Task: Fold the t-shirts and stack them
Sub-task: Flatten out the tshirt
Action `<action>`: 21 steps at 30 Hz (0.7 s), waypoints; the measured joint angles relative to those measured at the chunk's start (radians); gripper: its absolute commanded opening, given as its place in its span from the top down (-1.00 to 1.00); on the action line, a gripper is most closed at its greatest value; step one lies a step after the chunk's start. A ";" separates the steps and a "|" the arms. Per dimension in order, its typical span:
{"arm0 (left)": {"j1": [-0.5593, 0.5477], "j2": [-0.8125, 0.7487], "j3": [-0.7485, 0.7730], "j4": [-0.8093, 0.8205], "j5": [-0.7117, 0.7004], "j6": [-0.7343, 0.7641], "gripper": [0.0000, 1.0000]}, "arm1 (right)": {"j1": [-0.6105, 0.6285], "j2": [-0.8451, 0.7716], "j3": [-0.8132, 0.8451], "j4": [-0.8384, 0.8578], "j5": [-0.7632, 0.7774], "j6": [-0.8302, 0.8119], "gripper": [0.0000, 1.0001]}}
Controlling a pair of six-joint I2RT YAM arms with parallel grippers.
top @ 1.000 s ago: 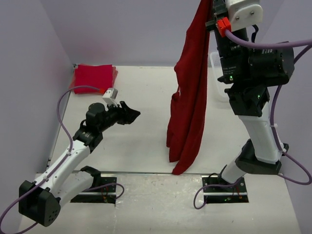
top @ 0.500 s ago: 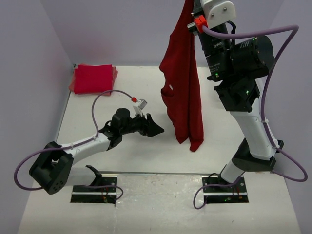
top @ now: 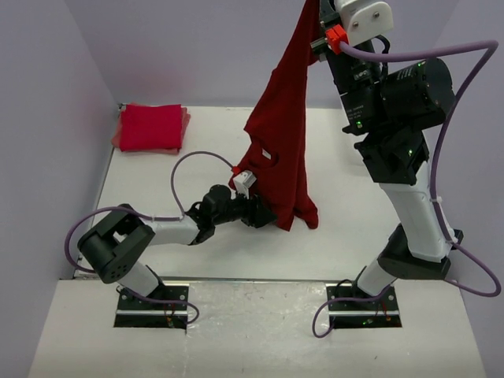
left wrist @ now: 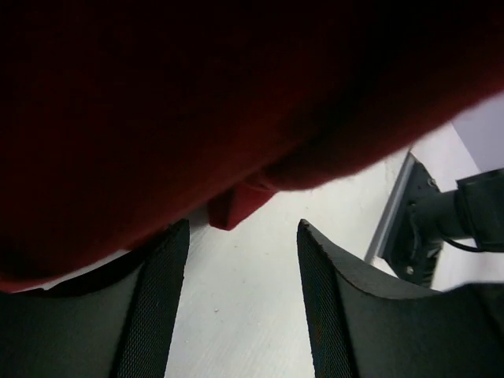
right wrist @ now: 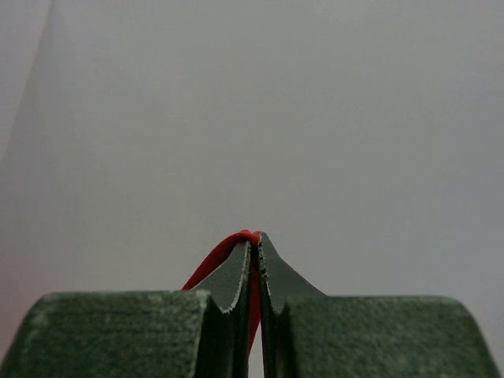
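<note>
- right wrist: the right claw (right wrist: 256, 238) is pinched tight on a thin fold of the dark crimson cloth t-shirt (right wrist: 219, 258).
- left wrist: the left claw (left wrist: 244, 228) stands wide and grips nothing. the crimson shirt's hem fills the view from 9 to 2 o'clock, and a small corner dips just above the gap, over the white worktop (left wrist: 252, 315).
- top: the crimson shirt hangs from 12 o'clock down to the centre, with its low edge at the left claw. the pile of folded bright red t-shirts (top: 150, 127) lies at 10 o'clock, well apart.
</note>
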 measured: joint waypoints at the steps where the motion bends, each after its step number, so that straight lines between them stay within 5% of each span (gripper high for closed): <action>1: -0.008 0.003 0.000 -0.002 -0.030 0.013 -0.18 | 0.000 -0.003 0.000 -0.004 -0.001 0.001 1.00; 9: -0.064 0.024 0.011 -0.026 -0.205 0.076 -0.20 | 0.000 -0.020 -0.004 -0.020 -0.002 0.015 1.00; 21: -0.091 0.227 0.074 0.133 -0.091 0.018 -0.19 | 0.000 -0.027 -0.018 -0.034 -0.002 0.018 1.00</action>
